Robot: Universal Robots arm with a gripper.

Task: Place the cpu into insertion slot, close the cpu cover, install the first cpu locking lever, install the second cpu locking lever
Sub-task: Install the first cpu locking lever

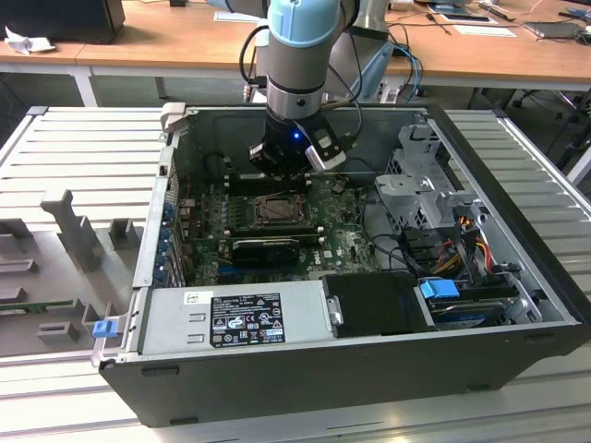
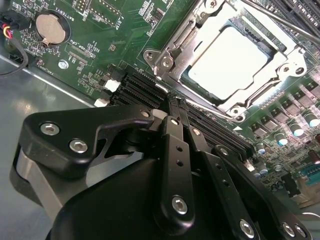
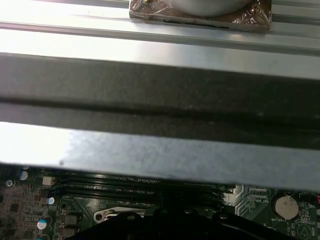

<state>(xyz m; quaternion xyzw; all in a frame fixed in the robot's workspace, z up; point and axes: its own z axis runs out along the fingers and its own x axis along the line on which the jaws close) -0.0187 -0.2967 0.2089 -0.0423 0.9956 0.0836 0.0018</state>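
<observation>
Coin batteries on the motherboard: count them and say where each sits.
1. The coin battery sits in its round holder near the edge of the green motherboard, seen in both wrist views. The gripper covers part of the board, so more may be hidden.

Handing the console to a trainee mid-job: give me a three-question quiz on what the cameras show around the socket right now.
1. True or false: the pale square cpu with a grey metal top lies under the thin square metal cpu cover and shows through its window.
2. What does the black gripper hold? A) a long black card B) nothing, its fingers are shut together C) a metal lever
3. In the second wrist view, which lies nearer the gripper's tips: the round silver coin battery or the long narrow black memory slots?

Key: 1 true; 2 B; 3 the memory slots.
</observation>
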